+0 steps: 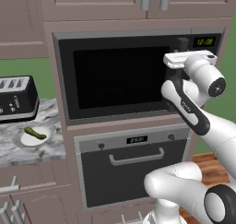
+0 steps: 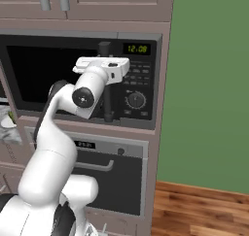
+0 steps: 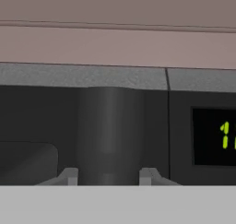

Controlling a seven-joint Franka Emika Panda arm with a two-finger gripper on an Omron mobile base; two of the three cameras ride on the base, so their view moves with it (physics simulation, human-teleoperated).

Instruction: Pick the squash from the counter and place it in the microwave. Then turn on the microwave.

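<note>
Your gripper (image 3: pixel 108 177) had clamped on the microwave (image 1: pixel 120 75) door handle (image 3: pixel 109 131), door not yet opened. Squash (image 1: pixel 35 133) sat on a plate (image 1: pixel 27 141) on the counter (image 1: pixel 46 154), left of the microwave, well apart from the hand. Pick, place, power-on all left, by my read.

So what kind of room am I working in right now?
A rendered home kitchen, by the look of it: a built-in dark grey microwave with a black glass door sits above a grey oven with a horizontal bar handle, and a black slotted toaster stands on the grey-and-white marbled stone counter.
</note>
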